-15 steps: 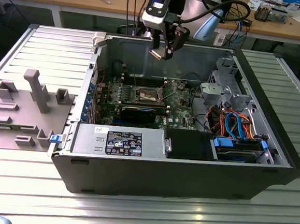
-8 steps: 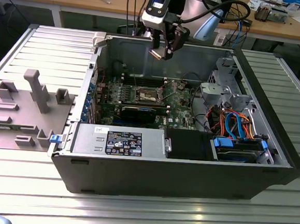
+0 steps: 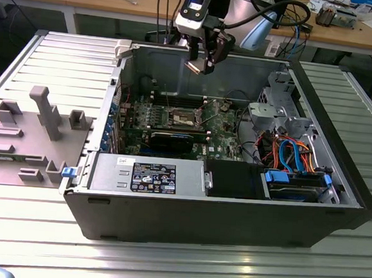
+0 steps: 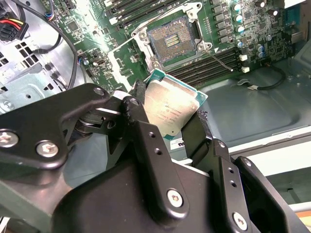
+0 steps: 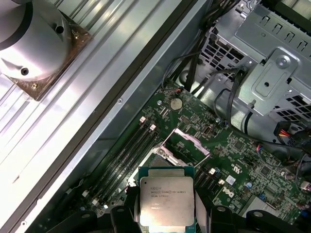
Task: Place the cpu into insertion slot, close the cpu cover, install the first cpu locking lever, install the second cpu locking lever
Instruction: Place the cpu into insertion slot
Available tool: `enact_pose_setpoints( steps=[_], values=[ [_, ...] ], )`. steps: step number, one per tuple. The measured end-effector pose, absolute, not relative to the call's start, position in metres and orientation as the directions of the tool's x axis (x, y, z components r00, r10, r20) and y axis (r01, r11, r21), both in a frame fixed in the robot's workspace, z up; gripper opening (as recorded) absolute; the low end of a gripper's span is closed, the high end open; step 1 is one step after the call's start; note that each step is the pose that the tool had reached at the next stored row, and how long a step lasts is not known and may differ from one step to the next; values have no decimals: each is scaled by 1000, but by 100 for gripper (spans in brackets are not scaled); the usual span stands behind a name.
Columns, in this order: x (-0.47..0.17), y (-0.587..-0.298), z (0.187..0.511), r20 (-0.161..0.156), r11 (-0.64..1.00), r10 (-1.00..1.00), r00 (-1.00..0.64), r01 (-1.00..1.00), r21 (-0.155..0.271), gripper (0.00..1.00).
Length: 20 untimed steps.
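Step one in hand, by the look of it: bringing the chip to its socket, nothing seated yet. Open computer case [image 3: 231, 213] lying on its side, green motherboard [image 3: 222, 126] on its floor. High above both in the exterior view, the gripper [image 3: 201, 64]. Well below it, the insertion slot [image 4: 171, 41], dark centre bare, with the cpu cover [image 5: 193, 142] swung up and clear. Clenched between the fingers by two opposite edges, the cpu [image 4: 170, 109], metal top toward both wrist cameras. Calls for squaring the chip to the socket and lowering it flat, without tilt.
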<state>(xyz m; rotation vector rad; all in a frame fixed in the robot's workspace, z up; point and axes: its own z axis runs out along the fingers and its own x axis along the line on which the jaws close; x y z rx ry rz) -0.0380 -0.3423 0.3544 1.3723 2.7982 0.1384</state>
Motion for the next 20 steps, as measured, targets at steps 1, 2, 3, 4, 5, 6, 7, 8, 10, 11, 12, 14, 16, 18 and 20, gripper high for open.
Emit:
enact_pose_setpoints(
  steps=[1,2,3,4,5,6,7,8,10,11,12,14,16,18,20],
  values=[
    [-38,-342,354,19,608,791,-612,789,89,55],
    [-38,-342,354,19,608,791,-611,789,89,55],
    [-38,-342,354,19,607,792,-611,790,89,55],
    [-38,-342,354,19,606,792,-610,790,89,55],
    [-38,-342,354,19,606,793,-609,791,89,55],
    [-38,-342,354,19,605,793,-609,791,89,55],
    [-38,-342,354,19,605,793,-608,791,89,55],
    [-38,-342,354,19,604,794,-608,792,89,55],
    [-38,-342,354,19,602,795,-606,793,89,55],
    [-38,-342,354,19,602,796,-605,794,89,55],
    [-38,-342,354,19,601,796,-605,794,89,55],
    [-38,-342,354,19,600,797,-603,795,89,55],
    [-38,-342,354,19,598,798,-602,796,89,55],
    [-38,-342,354,19,597,799,-601,797,89,55],
    [-38,-342,354,19,596,800,-599,798,89,55]
  ],
)
